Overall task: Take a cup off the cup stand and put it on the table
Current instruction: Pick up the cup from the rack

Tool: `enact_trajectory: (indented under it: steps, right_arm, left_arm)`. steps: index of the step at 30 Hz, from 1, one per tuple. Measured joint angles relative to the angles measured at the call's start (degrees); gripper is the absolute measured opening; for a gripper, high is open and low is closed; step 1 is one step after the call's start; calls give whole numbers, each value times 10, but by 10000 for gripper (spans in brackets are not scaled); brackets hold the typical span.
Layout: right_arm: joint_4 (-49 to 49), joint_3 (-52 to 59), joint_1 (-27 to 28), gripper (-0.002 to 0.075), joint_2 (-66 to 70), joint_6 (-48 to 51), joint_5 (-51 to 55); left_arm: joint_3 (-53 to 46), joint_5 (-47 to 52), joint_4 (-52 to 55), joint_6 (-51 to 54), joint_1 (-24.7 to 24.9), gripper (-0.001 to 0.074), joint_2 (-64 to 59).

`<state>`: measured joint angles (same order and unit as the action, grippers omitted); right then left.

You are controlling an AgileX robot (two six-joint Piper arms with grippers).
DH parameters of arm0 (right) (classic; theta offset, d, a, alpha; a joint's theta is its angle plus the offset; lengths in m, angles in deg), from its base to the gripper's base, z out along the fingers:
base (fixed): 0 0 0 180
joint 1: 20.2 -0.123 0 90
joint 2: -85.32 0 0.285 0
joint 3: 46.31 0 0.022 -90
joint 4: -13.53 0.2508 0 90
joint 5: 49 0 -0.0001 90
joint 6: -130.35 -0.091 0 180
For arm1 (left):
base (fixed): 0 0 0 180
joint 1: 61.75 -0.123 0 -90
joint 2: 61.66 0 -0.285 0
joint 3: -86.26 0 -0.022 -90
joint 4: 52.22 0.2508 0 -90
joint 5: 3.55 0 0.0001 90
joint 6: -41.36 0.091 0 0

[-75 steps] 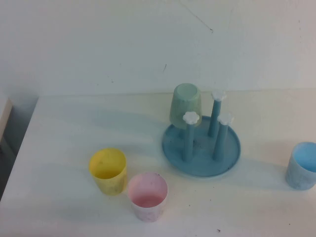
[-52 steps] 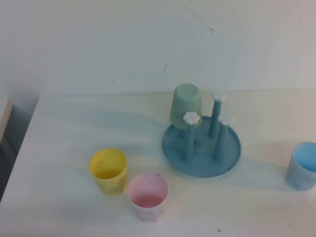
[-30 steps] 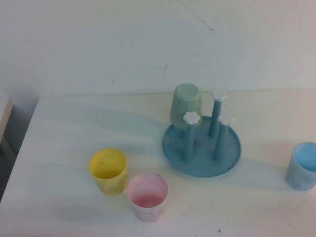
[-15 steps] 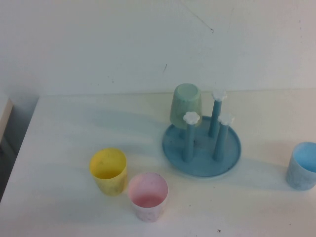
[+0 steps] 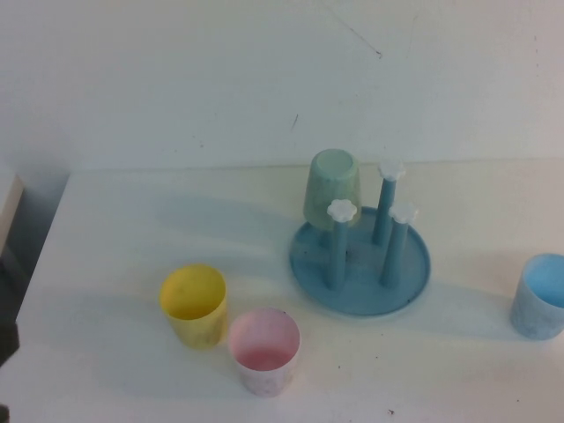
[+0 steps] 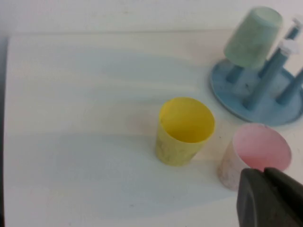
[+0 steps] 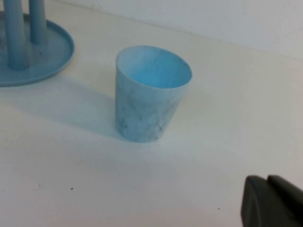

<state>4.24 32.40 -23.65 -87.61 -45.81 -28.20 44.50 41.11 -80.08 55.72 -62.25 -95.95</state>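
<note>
- Mint-green cup (image 5: 332,188) upside down on the rear-left peg of the cup stand (image 5: 359,261), tilted slightly; not yet lifted off
- Stand sits right of centre on the white desk (image 5: 132,229); three other pegs bare, each with a white flower cap
- Yellow cup (image 5: 193,304) upright near the front left of the desk, mouth up; pink cup (image 5: 263,349) just beside it, toward the robot's right and nearer the front edge
- Light blue cup (image 5: 538,295) upright at the far right, well apart from the stand
- Left gripper (image 6: 270,198): only a dark corner of it shows in the left wrist view, low beside the pink cup; shut, nothing seen in it
- Right gripper (image 7: 272,201): dark edge in the right wrist view, near the light blue cup but apart from it; shut, holding nothing
</note>
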Motion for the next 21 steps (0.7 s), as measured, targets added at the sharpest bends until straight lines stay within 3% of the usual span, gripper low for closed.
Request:
enact_trajectory:
  steps: [5,11,17,21]
  right_arm:
    - [0,0,0,-3,0,0,0]
    - [0,0,0,-2,0,0,0]
    - [0,0,0,-3,0,0,0]
    - [0,0,0,-3,0,0,0]
  left_arm:
    - [202,113,-45,172,1,-3,-189]
    - [380,150,-29,222,38,-3,-374]
    - [536,175,124,165,223,-3,-543]
    - [620,186,270,78,312,27,-636]
